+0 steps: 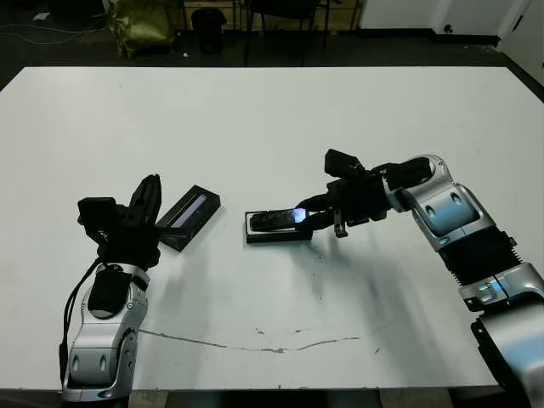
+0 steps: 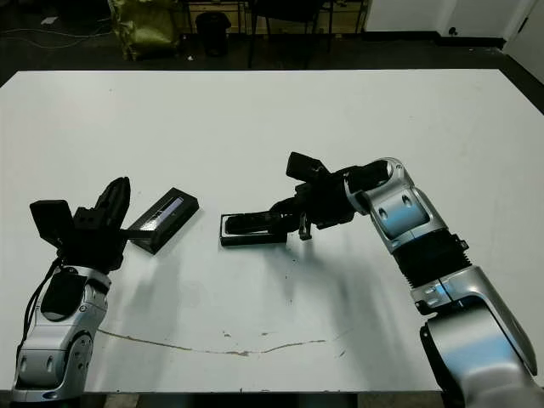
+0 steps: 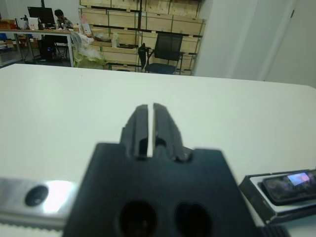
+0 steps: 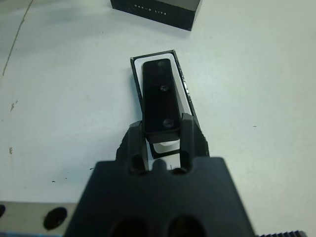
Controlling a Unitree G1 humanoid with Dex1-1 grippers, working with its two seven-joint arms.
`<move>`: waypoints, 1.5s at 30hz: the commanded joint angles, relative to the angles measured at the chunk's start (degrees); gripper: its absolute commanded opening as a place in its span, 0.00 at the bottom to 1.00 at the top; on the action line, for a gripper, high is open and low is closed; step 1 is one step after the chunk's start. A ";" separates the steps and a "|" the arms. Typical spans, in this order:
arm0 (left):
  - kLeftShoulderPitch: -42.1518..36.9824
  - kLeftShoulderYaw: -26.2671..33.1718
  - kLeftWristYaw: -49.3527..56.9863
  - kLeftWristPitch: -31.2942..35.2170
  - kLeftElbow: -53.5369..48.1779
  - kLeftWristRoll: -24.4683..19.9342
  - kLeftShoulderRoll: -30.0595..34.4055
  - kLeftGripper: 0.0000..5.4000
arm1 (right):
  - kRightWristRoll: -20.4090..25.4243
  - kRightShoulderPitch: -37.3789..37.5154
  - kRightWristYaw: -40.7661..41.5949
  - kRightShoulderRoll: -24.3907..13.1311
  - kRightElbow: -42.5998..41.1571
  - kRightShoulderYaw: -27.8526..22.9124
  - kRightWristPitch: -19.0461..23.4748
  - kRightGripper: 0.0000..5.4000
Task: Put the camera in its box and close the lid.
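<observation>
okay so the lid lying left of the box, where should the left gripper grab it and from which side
Probably across its two long edges, near the middle, coming down from above. The lid is a flat, narrow cover lying apart from the box, so its short width suits the left gripper, and those edges look unobstructed. It seems to rest slightly tilted, so match that angle.

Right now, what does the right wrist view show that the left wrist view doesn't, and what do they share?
Only the right wrist view shows the right gripper with its fingers on either side of the near end of the camera, and the lid lying apart beyond the box. Only the left wrist view shows the left gripper, nearly closed on nothing, and a chair beyond the table. Both show the camera resting in the white-lined box.
</observation>
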 commanded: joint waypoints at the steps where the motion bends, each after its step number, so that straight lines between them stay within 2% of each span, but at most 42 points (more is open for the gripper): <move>1: 0.86 0.07 0.35 0.88 0.79 0.26 0.17 0.00 | -0.42 -0.58 0.52 0.52 1.25 0.52 0.25 0.05; 6: 0.89 -0.03 0.20 0.21 1.03 0.27 0.22 0.00 | -2.30 -0.76 -0.07 0.85 1.42 1.57 -1.25 0.05; 24: 0.73 -0.01 0.69 2.44 -0.44 0.13 0.28 0.00 | -7.02 -5.64 0.14 6.04 13.00 4.08 -5.32 0.04; 30: 0.67 -0.11 0.67 2.52 -0.40 0.29 0.40 0.00 | -7.23 -6.52 -0.28 6.37 16.42 3.15 -7.57 0.04; 36: 0.75 -0.15 0.69 2.36 -0.41 0.08 0.10 0.00 | -8.06 -7.83 2.01 6.75 18.27 4.29 -7.44 0.04; 42: 0.85 -0.14 0.74 2.30 -0.33 0.16 0.13 0.00 | -9.16 -7.29 2.57 6.48 16.48 4.96 -9.32 0.04; 45: 0.84 -0.13 0.67 1.84 -0.08 0.24 0.17 0.00 | -8.27 -7.46 5.05 6.58 17.89 4.59 -13.34 0.15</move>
